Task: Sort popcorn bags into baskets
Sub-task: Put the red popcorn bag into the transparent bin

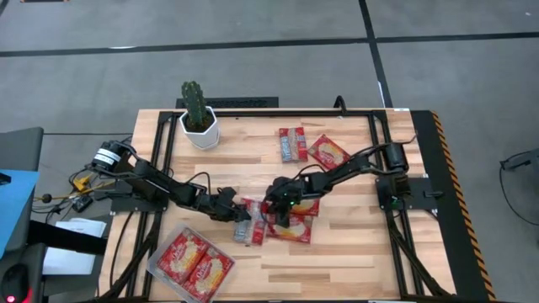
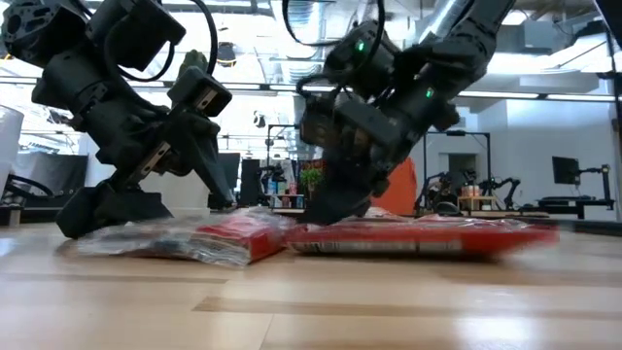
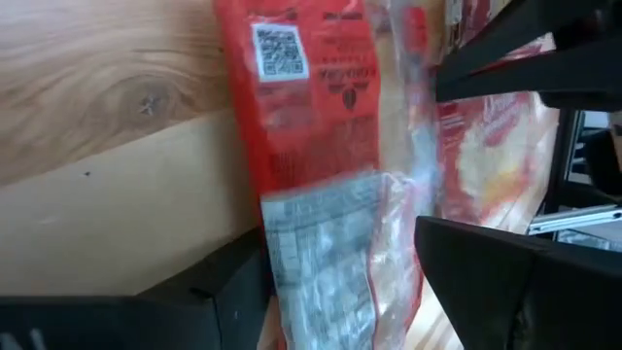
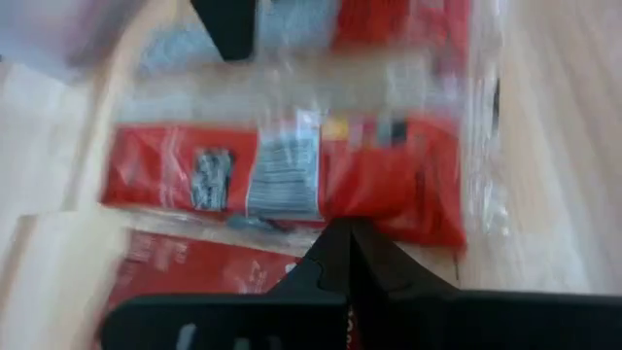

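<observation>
Here, left gripper [image 1: 242, 211] straddling popcorn bag [image 1: 249, 222]

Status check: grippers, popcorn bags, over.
Left gripper open astride red back-up packet. Right gripper shut on pile. Clear plastic tray holds two.

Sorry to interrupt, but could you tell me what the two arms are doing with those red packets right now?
They are sorting popcorn bags into a clear tray at the table's front left, which already holds two bags. Both arms meet over a pile mid-table: the left gripper has its jaws open around one packet, while the right gripper presses down on the pile. Two more bags wait farther back, near a potted cactus.
</observation>
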### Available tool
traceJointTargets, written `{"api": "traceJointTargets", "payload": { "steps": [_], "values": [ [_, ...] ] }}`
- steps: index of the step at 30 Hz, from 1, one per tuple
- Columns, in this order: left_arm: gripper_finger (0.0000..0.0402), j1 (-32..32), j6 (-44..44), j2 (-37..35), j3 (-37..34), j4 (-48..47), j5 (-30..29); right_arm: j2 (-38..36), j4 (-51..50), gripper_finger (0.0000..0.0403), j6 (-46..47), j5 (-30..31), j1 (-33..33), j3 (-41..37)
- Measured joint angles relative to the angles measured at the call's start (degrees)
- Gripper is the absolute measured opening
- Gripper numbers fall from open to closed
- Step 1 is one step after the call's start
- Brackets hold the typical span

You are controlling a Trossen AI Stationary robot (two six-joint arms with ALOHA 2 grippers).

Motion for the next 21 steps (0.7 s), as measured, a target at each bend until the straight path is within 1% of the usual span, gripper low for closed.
{"api": "traceJointTargets", "payload": {
  "steps": [2, 5, 9, 13, 14, 16, 19, 21],
  "values": [
    [0.0235, 0.0, 0.0, 0.0, 0.0, 0.0, -0.1, 0.3, 0.2, 0.0013, 0.3, -0.6, 0.0, 0.1],
    [0.0223, 0.0, 0.2, 0.0, 0.0, 0.6, -1.0, 2.7, 0.8, 0.0013, 0.4, -1.2, 0.2, 1.5],
    [0.0194, 0.0, -1.2, 0.0, 0.0, 0.8, -2.8, 3.4, -0.7, 0.0021, 0.4, -1.5, 0.5, 3.3],
    [0.0142, 0.1, -1.9, 0.0, 0.0, 0.8, -3.1, 1.6, -4.7, 0.0023, -0.8, -1.0, -0.1, 4.9],
    [0.0124, 0.1, -2.1, 0.0, 0.0, 1.2, -3.1, 0.3, -7.2, 0.0021, -1.3, -1.0, -0.5, 4.8],
    [0.0085, 0.1, -2.5, 0.0, 0.0, 1.6, -3.2, -2.1, -8.6, 0.0016, -2.5, -1.0, -1.5, 5.7],
    [0.0024, 0.3, -2.1, -0.4, 0.0, 3.3, -3.1, -7.5, -13.7, 0.0012, -4.0, -0.9, -3.0, 5.6],
    [0.0013, 0.6, -1.4, -1.2, -0.1, 3.8, -3.6, -11.1, -17.8, 0.0014, -5.0, -0.7, -4.1, 5.5]
  ]
}}
